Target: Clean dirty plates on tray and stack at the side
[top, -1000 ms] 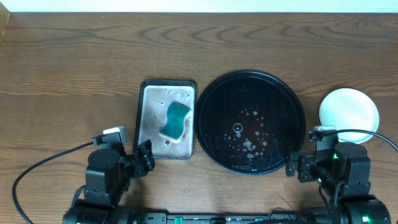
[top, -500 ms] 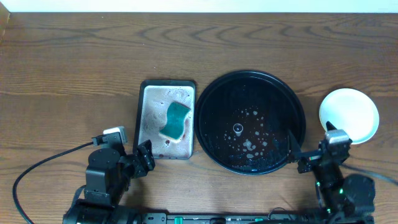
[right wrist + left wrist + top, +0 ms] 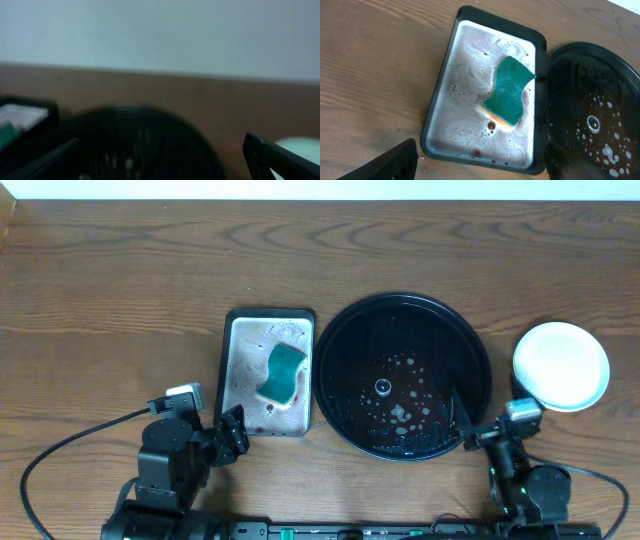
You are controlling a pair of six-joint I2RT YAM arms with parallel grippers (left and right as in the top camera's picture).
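Observation:
The black tray (image 3: 335, 340) sits at the table's centre, holding only water droplets and foam specks. It also shows in the left wrist view (image 3: 555, 60) and, blurred, in the right wrist view (image 3: 135, 135). A pale plate (image 3: 561, 365) lies on the table right of the tray; I cannot tell if others lie beneath it. Its edge shows in the right wrist view (image 3: 300, 145). My left gripper (image 3: 232, 435) is open and empty at the near end of the grey tray. My right gripper (image 3: 470, 430) is open and empty at the black tray's near right rim, tilted up.
A grey rectangular tray (image 3: 232, 330) of pinkish soapy water holds a teal sponge (image 3: 281, 372), left of the black tray. Both show in the left wrist view: the grey tray (image 3: 437, 105) and the sponge (image 3: 509, 91). A pale wall stands behind the table.
The right arm has swung back and tipped its wrist up, so its camera now looks level across the table. The left arm, trays and plate have not moved.

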